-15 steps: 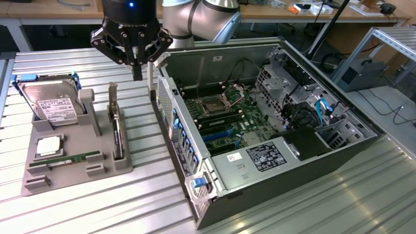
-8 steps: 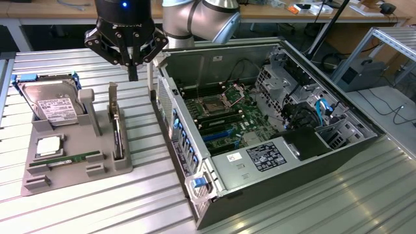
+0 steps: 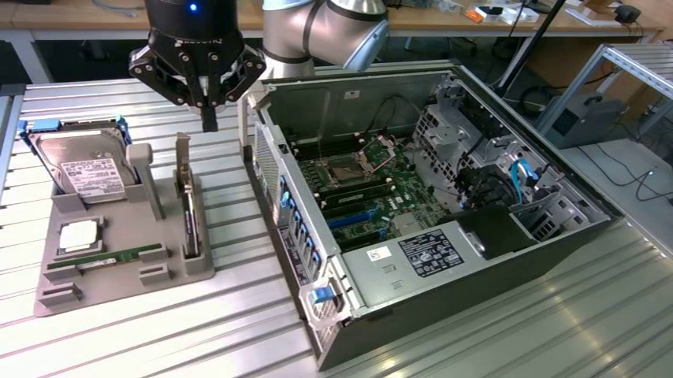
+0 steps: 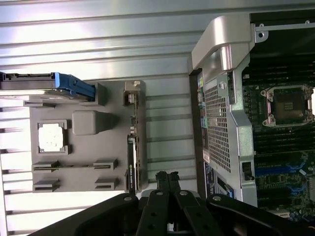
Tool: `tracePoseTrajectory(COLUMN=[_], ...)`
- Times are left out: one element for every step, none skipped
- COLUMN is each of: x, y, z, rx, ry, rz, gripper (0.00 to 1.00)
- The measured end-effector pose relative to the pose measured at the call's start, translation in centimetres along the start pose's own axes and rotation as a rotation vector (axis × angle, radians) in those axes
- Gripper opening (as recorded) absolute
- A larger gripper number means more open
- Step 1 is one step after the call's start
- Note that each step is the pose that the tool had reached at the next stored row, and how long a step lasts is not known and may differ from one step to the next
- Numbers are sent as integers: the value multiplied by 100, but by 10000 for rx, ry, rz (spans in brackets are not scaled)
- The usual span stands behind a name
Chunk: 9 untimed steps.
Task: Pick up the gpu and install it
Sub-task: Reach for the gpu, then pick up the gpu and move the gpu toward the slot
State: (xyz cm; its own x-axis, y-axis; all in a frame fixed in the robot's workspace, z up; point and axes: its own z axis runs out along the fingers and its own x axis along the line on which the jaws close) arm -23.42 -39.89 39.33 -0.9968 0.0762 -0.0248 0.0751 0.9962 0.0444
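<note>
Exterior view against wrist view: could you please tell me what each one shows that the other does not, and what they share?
Exterior view: the robot arm, the labelled power supply, the drive bays with blue cables, and a wooden workbench behind.
Wrist view: a straight-down look along the gpu edge, and the computer case's perforated rear panel face-on.
Both: the shut tool, empty, hovering near the gpu standing in the gray tray; the hard drive, processor chip and motherboard socket.

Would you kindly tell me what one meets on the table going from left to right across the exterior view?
hard drive → gpu → computer case
</note>
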Motion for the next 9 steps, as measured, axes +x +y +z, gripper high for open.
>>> tracePoseTrajectory(x=[0,0,0,0,0,0,0,0,0], y=[0,0,0,0,0,0,0,0,0], z=[0,0,0,0,0,0,0,0,0], rx=[0,0,0,-1,0,0,0,0,0], ry=[0,0,0,0,0,0,0,0,0], rz=[0,0,0,0,0,0,0,0,0], gripper=[11,11,11,11,11,11,11,11,11])
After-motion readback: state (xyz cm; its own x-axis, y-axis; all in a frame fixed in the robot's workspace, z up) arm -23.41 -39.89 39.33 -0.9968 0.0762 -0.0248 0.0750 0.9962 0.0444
